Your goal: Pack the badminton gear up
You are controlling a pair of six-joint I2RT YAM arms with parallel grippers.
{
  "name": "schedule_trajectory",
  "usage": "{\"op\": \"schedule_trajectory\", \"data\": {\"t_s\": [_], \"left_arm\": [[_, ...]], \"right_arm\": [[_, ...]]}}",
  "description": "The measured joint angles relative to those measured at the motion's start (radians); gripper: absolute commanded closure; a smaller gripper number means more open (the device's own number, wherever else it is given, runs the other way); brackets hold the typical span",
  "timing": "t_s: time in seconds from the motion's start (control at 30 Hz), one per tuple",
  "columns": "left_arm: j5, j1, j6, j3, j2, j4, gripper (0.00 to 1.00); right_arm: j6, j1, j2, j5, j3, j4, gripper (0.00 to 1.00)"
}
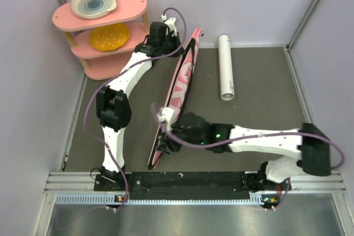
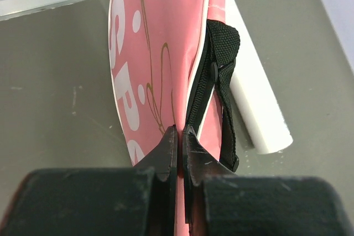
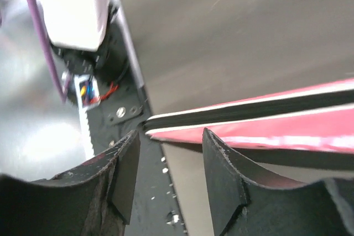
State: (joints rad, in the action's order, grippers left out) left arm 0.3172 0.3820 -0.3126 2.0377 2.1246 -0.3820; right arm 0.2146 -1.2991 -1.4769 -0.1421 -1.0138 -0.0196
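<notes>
The left jaws pinch the far end of the racket bag, apparently propping it on edge, while the right jaws stand spread at its near tip.

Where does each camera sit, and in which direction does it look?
Top external: high behind the robot, looking down on the table; left arm and right arm show.
Left wrist: on the left arm, looking along the left gripper, shut on the pink racket bag; white tube beside.
Right wrist: on the right arm, looking toward the near rail; right gripper open at the bag's end.
Shared: all see the bag; top and left wrist see the tube.
</notes>
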Motion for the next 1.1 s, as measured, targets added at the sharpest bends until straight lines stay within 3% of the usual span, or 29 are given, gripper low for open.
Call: {"op": "schedule_trajectory", "data": {"t_s": [0.17,0.37,0.57,0.6,0.83,1.1], "left_arm": [[-0.124,0.031,0.090,-0.018,-0.046,-0.068,1.00],[-0.335,0.132,0.150,-0.018,-0.054,-0.128,1.00],[-0.435,0.211,0.132,0.029,-0.012,-0.153,0.99],[-0.436,0.217,0.123,0.043,0.004,-0.154,0.88],[-0.353,0.220,0.051,0.135,0.109,-0.148,0.59],[-0.228,0.209,0.016,0.138,0.101,-0.153,0.52]], "right_arm": [[0.044,0.092,0.268,0.173,0.102,0.056,0.46],[0.183,0.267,0.414,0.295,0.233,0.053,0.46],[0.295,0.398,0.599,0.375,0.391,-0.048,0.46],[0.304,0.403,0.636,0.389,0.401,-0.068,0.46],[0.333,0.408,0.869,0.494,0.432,-0.200,0.45],[0.339,0.411,0.988,0.582,0.458,-0.317,0.45]]}}
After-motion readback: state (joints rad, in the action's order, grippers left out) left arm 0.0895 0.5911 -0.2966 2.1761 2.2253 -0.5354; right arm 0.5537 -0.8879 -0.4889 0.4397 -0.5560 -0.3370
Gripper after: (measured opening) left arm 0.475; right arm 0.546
